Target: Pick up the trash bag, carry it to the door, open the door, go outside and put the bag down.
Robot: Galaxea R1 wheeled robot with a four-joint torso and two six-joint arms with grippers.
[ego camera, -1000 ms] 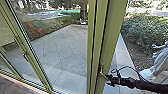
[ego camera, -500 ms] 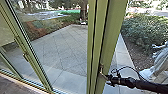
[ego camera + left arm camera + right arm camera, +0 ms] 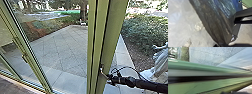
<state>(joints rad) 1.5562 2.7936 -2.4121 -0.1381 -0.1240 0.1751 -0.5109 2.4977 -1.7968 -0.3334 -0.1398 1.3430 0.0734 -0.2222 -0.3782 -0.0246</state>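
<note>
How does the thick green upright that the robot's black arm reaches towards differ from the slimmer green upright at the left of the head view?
The thick upright looks much broader than the slim upright. In the head view, the thick upright stands nearer vertical, while the slim upright slants strongly. The right arm reaches to the thick upright's handle; no arm reaches to the slim upright. Both are green and carry a handle.

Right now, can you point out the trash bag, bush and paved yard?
Trash bag (image 3: 216, 23): left wrist view, dark crinkled plastic.
Bush (image 3: 145, 32): head view, its leafy middle.
Paved yard (image 3: 62, 50): head view, bare paving.
</note>
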